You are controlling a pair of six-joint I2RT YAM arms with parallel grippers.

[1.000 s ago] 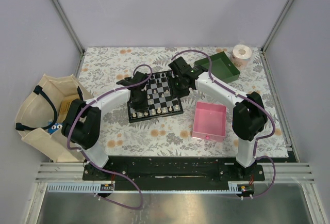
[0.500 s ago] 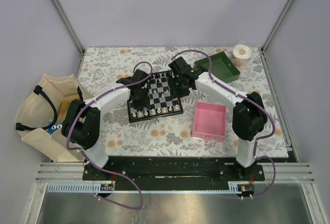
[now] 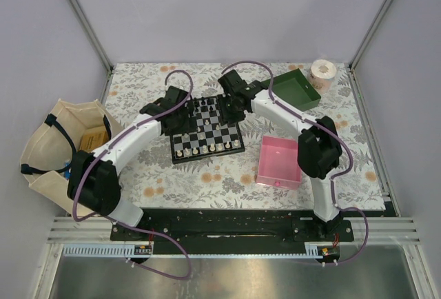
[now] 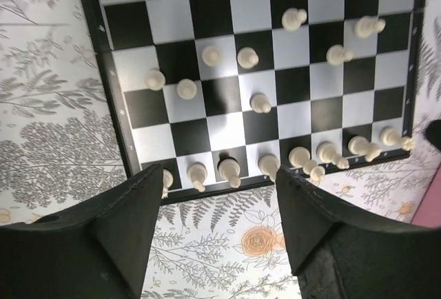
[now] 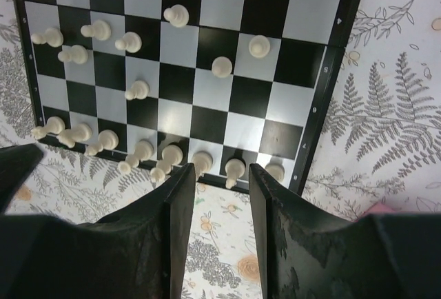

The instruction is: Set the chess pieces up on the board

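Note:
The board [image 3: 207, 132] lies mid-table. A row of cream chess pieces [image 3: 207, 149] lines its near edge, and several more stand loose in the middle [image 4: 248, 58]. In the right wrist view the same cream row [image 5: 172, 154] runs along the border. My left gripper [image 3: 178, 106] hovers over the board's far left corner. Its fingers [image 4: 131, 223] stand wide apart, open [image 4: 219, 178], with only board and tablecloth between them. My right gripper [image 3: 231, 106] hangs over the far right part, open by a narrower gap [image 5: 219, 175] and holding nothing. I can make out some black pieces on the far rows.
A pink tray [image 3: 279, 161] sits right of the board and a green tray [image 3: 295, 89] at the back right. A paper roll [image 3: 322, 71] stands in the far right corner. A canvas bag [image 3: 58, 151] hangs off the table's left edge.
My left gripper has opened and drawn back from the board's left side to its far left corner. The right gripper has shifted left along the far edge.

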